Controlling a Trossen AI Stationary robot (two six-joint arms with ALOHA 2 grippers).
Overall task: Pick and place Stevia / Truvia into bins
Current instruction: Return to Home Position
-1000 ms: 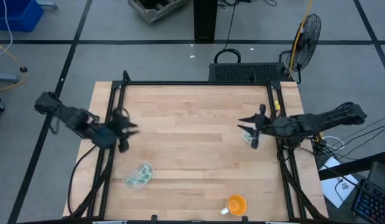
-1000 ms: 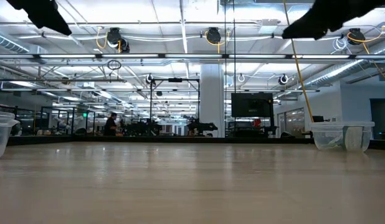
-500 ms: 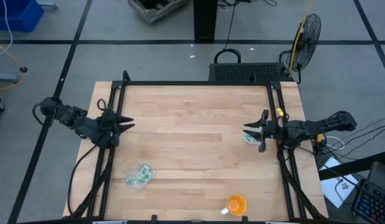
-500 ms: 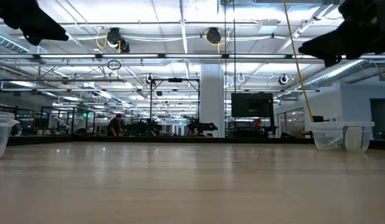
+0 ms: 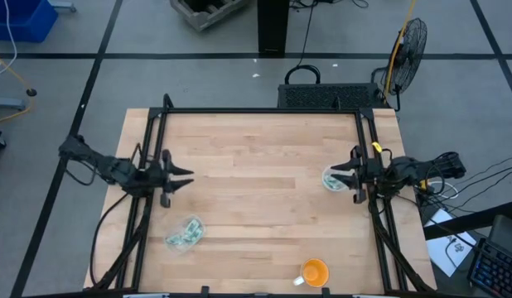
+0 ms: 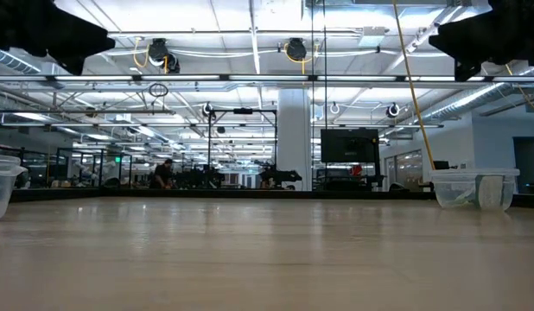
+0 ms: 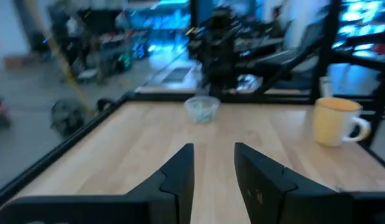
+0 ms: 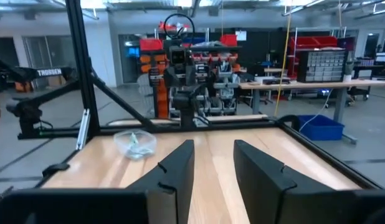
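The wooden worktop (image 5: 256, 157) carries everything, with one dark arm at each of its side edges. The left tool (image 5: 183, 177) hangs just inside its own edge, pointing across the boards toward the right tool (image 5: 343, 174), which faces it from the opposite edge.

The orange cup (image 5: 314, 271) stands by the worktop's front edge, well apart from both tools (nearer the right one).

One see-through bin (image 5: 329, 180) sits on the worktop well below the right tool's raised fingertips, which do not touch it. In the left wrist view this bin (image 7: 202, 109) shows far ahead of the left tool (image 7: 214, 149). The second bin (image 5: 184, 233) lies near the left tool, toward the front edge and apart from it; the right wrist view shows it (image 8: 135, 143) far ahead of the right tool (image 8: 214, 146).

Pale green and white sachets (image 5: 188, 232) lie heaped inside the second bin, and a few show in the first.

Both tools have their fingers parted by a narrow gap and grip nothing.
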